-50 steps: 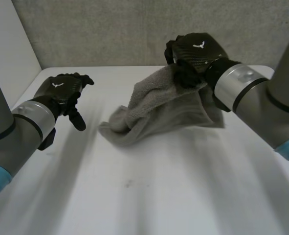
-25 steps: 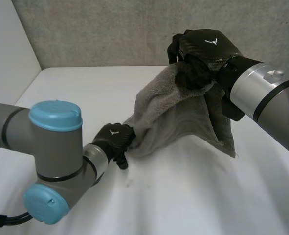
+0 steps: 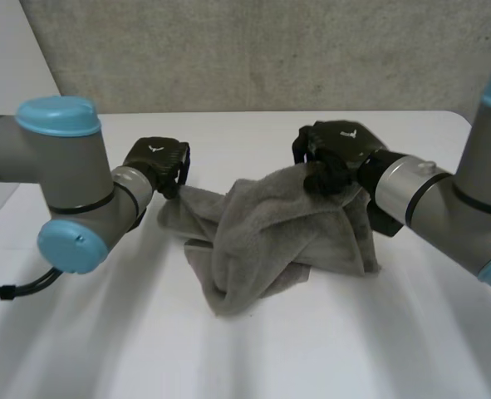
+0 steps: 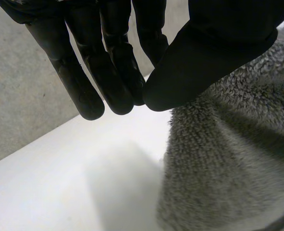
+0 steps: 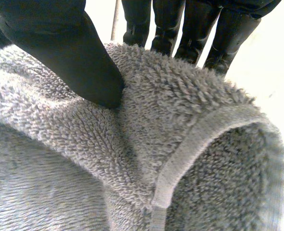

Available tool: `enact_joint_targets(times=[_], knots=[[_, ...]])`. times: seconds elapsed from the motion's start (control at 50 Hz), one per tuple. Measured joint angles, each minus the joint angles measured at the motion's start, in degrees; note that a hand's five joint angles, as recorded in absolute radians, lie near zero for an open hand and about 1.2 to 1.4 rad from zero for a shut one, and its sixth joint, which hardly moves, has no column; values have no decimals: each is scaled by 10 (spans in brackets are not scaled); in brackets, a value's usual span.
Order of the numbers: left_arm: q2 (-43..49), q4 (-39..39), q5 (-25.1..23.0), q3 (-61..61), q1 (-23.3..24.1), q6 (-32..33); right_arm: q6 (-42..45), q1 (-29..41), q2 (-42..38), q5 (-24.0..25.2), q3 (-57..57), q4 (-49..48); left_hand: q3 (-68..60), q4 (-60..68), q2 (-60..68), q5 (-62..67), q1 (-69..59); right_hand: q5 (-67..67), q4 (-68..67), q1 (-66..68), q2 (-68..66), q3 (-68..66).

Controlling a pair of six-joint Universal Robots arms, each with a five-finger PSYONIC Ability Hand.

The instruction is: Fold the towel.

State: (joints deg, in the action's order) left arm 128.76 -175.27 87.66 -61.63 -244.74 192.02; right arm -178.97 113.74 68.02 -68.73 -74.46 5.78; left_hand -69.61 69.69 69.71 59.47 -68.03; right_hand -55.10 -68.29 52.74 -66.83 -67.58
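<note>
towel (image 3: 270,224) sits mid-table (image 3: 353,349), bunched, strung between the two hands with a loose fold slumped on the surface toward the front. right hand (image 3: 336,150) is clamped on the towel's far right edge: in its wrist view the thumb presses the pile down against the fingers behind it, next to the hem (image 5: 190,149). left hand (image 3: 158,160) is at the towel's left corner; in its wrist view thumb and straight fingers are drawn together, and the cloth rises in a cone to the thumb, so i judge it pinched. step in hand looks like spreading the towel flat before any fold. to do it well: keep both pinches firm, draw the hands apart until the held edge goes taut, then lower and drag so the slumped part lays out without creases. risk: the left pinch looks shallow and may slip. compared with half a second ago: the left hand has carried its corner out to the left and farther back, the right hand has come down, and the towel no longer hangs tall.
</note>
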Motion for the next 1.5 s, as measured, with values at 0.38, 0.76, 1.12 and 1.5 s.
enact_joint_targets(times=[0.38,0.76,1.12,1.5], knots=[[144,-26,6,236,6,81,-125,24,-76,-8,-5,-54,2,-2,-2,-1,0,0,-1,0,0,0],[12,26,5,73,46,78,-36,8,-45,-9,3,-25,584,-585,-586,-576,565,516,551,-409,538,555],[-261,22,49,-242,43,-80,170,-100,-19,3,-23,27,551,-552,-552,-549,536,473,507,-378,492,500],[-168,23,73,-280,89,-273,274,-89,-126,118,-28,-52,551,-551,-551,-549,535,413,438,-318,430,431]])
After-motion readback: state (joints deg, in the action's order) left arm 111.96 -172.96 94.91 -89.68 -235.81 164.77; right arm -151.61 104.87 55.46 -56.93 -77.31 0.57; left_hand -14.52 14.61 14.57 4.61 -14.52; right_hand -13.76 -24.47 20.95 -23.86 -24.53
